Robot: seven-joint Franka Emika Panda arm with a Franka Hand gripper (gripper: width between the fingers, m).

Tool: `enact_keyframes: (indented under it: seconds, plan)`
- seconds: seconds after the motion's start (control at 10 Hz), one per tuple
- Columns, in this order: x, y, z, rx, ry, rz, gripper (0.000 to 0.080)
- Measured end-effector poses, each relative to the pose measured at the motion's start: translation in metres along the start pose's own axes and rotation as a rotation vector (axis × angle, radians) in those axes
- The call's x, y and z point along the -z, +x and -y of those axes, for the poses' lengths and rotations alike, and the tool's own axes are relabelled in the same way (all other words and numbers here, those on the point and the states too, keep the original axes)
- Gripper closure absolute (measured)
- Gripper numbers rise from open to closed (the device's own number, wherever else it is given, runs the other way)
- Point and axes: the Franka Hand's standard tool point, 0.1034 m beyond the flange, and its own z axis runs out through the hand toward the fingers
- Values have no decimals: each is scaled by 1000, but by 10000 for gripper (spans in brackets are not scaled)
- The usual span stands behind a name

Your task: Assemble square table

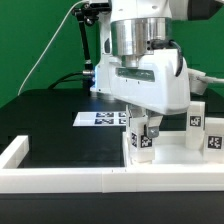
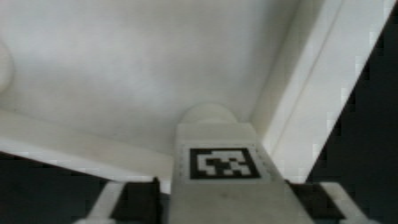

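Nearest to us in the exterior view runs the long low white wall [image 1: 60,180] along the front edge of the black worktop [image 1: 50,125], with a short return at about nine o'clock. Just behind it, at roughly five o'clock in the frame, we see the square tabletop [image 1: 170,160], white with a raised rim, lying against the wall. Over it hangs the gripper [image 1: 146,132], its fingers pinching a tagged white table leg [image 1: 146,143] that stands upright with its lower end down at the top's surface. At about three o'clock two more tagged legs [image 1: 196,118] stand upright on or behind the tabletop; we cannot tell which. Farther back, near the centre, the marker board [image 1: 100,118] lies flat on the worktop, partly hidden by the arm's wrist [image 1: 140,70].

In the wrist view we look down along the held leg [image 2: 221,150], its tag facing us, the dark fingers [image 2: 134,205] flanking it on both sides. Beyond its rounded end lies the tabletop's pale floor [image 2: 125,70], with the raised rim [image 2: 311,80] running beside the leg.
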Motion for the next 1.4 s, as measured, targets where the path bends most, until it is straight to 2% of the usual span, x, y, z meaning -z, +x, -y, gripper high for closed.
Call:
enact_keyframes:
  seconds: [0.1, 0.2, 0.3, 0.9, 1.1, 1.3, 1.4]
  plan:
    - [1, 0, 1, 65, 3, -2, 324]
    - [1, 1, 2, 179, 11, -10, 187]
    - [1, 3, 2, 322, 14, -14, 161]
    - [4, 9, 1, 1034, 10, -20, 150]
    - [5, 11, 1, 1208, 3, -23, 150]
    - [5, 12, 0, 1271, -9, -28, 150]
    - [5, 13, 0, 1269, -9, -28, 274]
